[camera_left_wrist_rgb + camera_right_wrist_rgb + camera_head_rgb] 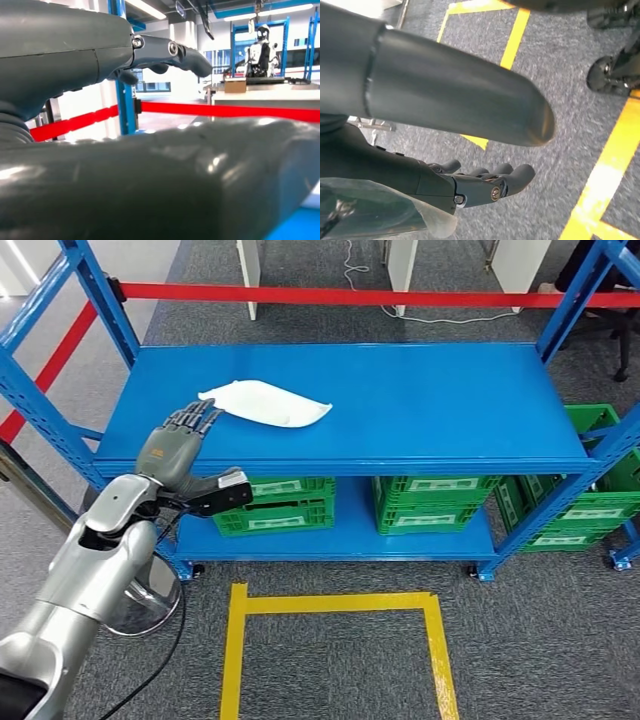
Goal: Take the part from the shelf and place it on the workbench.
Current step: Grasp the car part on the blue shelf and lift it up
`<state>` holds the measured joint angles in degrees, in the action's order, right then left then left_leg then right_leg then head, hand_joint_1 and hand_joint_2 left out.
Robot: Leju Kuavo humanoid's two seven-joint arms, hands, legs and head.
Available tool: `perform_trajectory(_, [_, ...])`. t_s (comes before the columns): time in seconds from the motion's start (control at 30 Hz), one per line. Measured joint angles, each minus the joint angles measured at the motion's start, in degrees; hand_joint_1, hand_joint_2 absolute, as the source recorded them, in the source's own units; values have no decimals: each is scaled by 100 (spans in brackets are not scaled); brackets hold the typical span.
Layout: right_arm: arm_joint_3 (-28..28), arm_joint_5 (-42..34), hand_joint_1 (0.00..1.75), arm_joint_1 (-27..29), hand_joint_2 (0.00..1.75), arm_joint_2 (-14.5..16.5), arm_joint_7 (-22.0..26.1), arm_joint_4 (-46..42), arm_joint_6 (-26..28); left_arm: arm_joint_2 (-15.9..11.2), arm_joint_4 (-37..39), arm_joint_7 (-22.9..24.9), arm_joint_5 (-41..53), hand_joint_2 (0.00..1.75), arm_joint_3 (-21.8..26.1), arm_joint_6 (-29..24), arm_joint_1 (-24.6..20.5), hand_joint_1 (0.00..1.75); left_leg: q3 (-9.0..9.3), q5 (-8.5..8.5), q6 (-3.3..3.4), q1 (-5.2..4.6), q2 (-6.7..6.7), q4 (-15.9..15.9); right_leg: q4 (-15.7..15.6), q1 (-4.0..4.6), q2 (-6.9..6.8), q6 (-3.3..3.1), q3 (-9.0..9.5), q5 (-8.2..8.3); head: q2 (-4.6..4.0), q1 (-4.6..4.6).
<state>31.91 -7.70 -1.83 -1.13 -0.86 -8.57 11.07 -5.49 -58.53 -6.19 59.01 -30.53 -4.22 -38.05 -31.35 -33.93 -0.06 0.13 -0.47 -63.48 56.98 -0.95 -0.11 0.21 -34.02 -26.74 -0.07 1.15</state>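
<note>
The left hand (175, 447) is empty, fingers stretched out flat, at the front edge of the blue shelf (423, 410). Just beyond its fingertips lies the white part (266, 403), flat on the top board. The right hand (486, 185) hangs toward the floor, holding nothing. Best to slide the fingers under the part's near edge before closing.

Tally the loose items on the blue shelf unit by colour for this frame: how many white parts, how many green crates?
White part, on the top shelf: 1
Green crates on the lower shelf, under the top board: 4, two at left, two at centre
Total: 5
More green crates stand beyond the shelf unit's right end, not counted.
</note>
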Motion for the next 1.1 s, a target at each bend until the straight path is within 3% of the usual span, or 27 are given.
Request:
perform_trajectory(0.07, [-1, -1, 0, 5, 0, -1, 1, 3, 7, -14, 1, 0, 1, 0, -3, 7, 63, 0, -401, -259, -64, 37, 3, -720, -20, -9, 14, -28, 125, -89, 0, -3])
perform_trajectory(0.1, [-1, -1, 0, 11, 0, -1, 1, 3, 8, -20, 2, 0, 2, 0, -4, 10, 99, 0, -574, -294, -86, 55, 4, -954, -20, -12, 27, -29, 191, -141, 0, -4])
perform_trajectory(0.13, [-1, -1, 0, 19, 0, -1, 1, 3, 9, -25, 1, 0, 2, 0, -4, 13, 121, 0, -679, -201, -99, 67, 4, -1001, -20, -16, 39, -23, 259, -194, 0, -4])
perform_trajectory(0.17, [0, -1, 0, 25, 0, -1, 1, 3, 6, -27, 1, 0, 2, 0, -4, 14, 126, 0, -705, 28, -103, 75, 5, -844, -20, -22, 50, -12, 332, -248, 0, -4])
perform_trajectory(0.23, [1, -1, 0, 31, 0, 1, 0, 5, 3, -39, 1, 0, 2, 0, -4, 14, 119, 0, -636, 624, -92, 72, 14, -224, -25, -38, 64, 31, 472, -353, 0, -2])
perform_trajectory(0.27, [1, -1, 0, 31, 0, 2, 0, 8, 3, -48, 3, 0, 4, 0, -5, 15, 119, 0, -601, 790, -74, 54, 21, 66, -27, -45, 71, 68, 515, -398, 0, -6])
perform_trajectory(0.3, [1, -1, 0, 25, 0, 2, 1, 10, 3, -53, 1, 0, 7, 0, -5, 15, 124, 0, -573, 859, -42, 35, 26, 238, -20, -48, 75, 115, 534, -440, 0, -17])
perform_trajectory(0.43, [1, -1, 0, -9, 0, 1, 1, 11, 2, -50, -25, 1, 19, 0, 9, 9, 95, 0, -457, 734, 131, 20, 18, 401, 42, -40, 47, 264, 550, -573, 0, -50])
perform_trajectory(0.5, [1, -1, 0, -29, 0, 2, 2, 10, -1, -49, -35, 1, 20, 0, 22, 4, 57, 0, -364, 708, 190, 43, 6, 449, 465, -42, 37, 296, 309, -733, 0, -22])
perform_trajectory(0.6, [1, 0, 0, -45, 0, 3, 0, 9, -18, -43, -34, -1, 20, 0, 22, 12, 91, 0, -273, 615, 249, 14, -1, 456, 1533, -28, 33, 314, -403, -1039, 0, 3])
perform_trajectory(0.63, [1, 3, 0, -38, 0, 3, -3, 9, -24, -43, -34, -5, 20, 0, 21, 17, 115, 0, -224, 573, 256, 2, -5, 456, 1655, -19, 32, 306, -557, -980, 0, 2])
perform_trajectory(0.67, [2, 8, 0, -26, 0, 3, -5, 9, -27, -42, -34, -12, 17, 0, 21, 22, 130, 0, -165, 528, 259, -9, -12, 456, 1560, -7, 32, 285, -610, -785, 0, 3])
perform_trajectory(0.73, [3, 15, 0, -2, 0, 2, -6, 10, -31, -34, -35, -40, -7, 0, 21, 33, 134, 0, -34, 436, 254, -22, -24, 463, 934, 25, 33, 212, -505, -184, 0, -2])
perform_trajectory(0.8, [6, 22, 0, 2, 0, -1, 0, 14, -36, -25, -36, -96, -67, 0, 20, 61, 129, 0, 41, 368, 224, -26, -26, 480, 396, 75, 31, 136, -354, 90, 0, 4])
perform_trajectory(0.87, [14, 34, 0, -11, 0, -1, 4, 16, -41, -13, -45, -179, -154, 0, 17, 94, 141, 0, 79, 330, 172, -34, -20, 504, 204, 104, 21, 82, -245, 27, 0, 27])
perform_trajectory(0.97, [36, 52, 0, -12, 0, 5, 4, 15, -51, 2, -89, -309, -305, 0, 18, 132, 141, 0, 103, 210, 85, -43, -4, 412, 46, 52, 11, 21, -48, -7, 0, 24])
perform_trajectory(1.03, [45, 59, 0, -13, 0, 8, 4, 15, -61, 3, -103, -388, -408, 0, 15, 182, 139, 0, -136, -33, 17, -16, 5, -115, -6, 27, 10, -15, 80, -50, 0, 12])
perform_trajectory(1.1, [51, 65, 0, -16, 0, 8, 3, 15, -72, 4, -103, -442, -487, 0, 4, 246, 183, 0, -527, -276, -39, 23, 6, -816, -11, 25, 20, -36, 188, -130, 0, 11])
